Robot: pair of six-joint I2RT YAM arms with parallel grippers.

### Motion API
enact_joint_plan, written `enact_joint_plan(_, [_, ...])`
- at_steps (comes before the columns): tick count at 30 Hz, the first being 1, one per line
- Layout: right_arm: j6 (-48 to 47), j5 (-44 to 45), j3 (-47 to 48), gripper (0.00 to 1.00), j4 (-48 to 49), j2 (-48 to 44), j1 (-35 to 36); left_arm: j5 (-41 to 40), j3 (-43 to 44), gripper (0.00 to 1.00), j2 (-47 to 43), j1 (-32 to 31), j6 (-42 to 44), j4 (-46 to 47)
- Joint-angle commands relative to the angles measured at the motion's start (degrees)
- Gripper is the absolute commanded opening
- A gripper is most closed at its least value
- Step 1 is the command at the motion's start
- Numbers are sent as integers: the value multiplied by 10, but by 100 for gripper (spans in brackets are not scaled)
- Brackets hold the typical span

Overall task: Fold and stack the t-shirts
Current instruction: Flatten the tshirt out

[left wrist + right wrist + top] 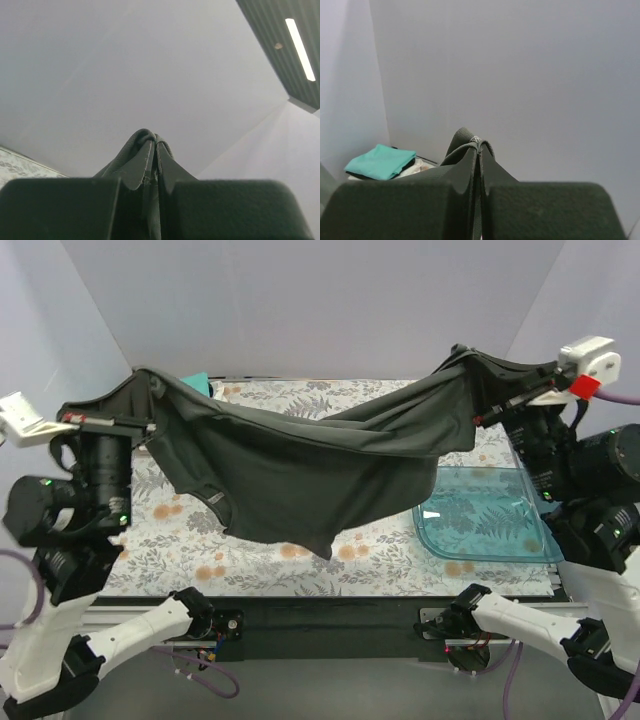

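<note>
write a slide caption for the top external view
Left pincer and right pincer hold a dark charcoal-grey fabric t-shirt stretched and sagging in mid-air above the floral-print table

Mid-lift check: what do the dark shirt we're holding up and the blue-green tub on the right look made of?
The dark shirt looks like soft matte knit fabric, probably cotton jersey: it sags and drapes in folds. The tub looks like translucent glossy plastic, seemingly rigid: the floral table cover shows through it.
</note>
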Motion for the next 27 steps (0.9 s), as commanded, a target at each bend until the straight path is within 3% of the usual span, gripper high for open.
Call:
enact_joint_plan(1, [-7, 76, 2, 1, 6, 61, 2, -72, -13, 0, 86, -2, 76, 54])
enact_joint_plan(2, [-10, 108, 4, 1, 8, 75, 2, -122, -16, 0, 104, -2, 104, 94])
enact_joint_plan(4, [-24, 131, 16, 1, 7, 125, -3, -140, -17, 0, 159, -1, 142, 123])
enact_joint_plan(7, [-9, 105, 30, 1, 7, 194, -64, -118, 9, 0, 246, 54, 137, 137])
enact_joint_plan(8, [16, 78, 47, 1, 7, 213, -88, -86, 58, 0, 270, 88, 94, 50])
enact_joint_plan(9, [24, 12, 57, 1, 6, 249, -133, 31, 94, 0, 301, 182, 9, 7])
enact_joint_plan(10, [29, -26, 70, 1, 7, 269, -152, 87, 123, 0, 327, 221, -25, -23])
enact_joint_plan(12, [48, -93, 118, 1, 1, 314, -187, 164, 192, 0, 390, 278, -35, -43])
enact_joint_plan(14, [46, -110, 152, 1, -17, 333, -193, 172, 224, 0, 409, 282, -22, -38])
enact_joint_plan(18, [44, -115, 161, 1, -33, 320, -203, 182, 212, 0, 368, 284, -9, 3])
enact_joint_plan(27, [78, -164, 36, 1, -88, 195, -211, 117, 22, 0, 191, 284, -47, 16])
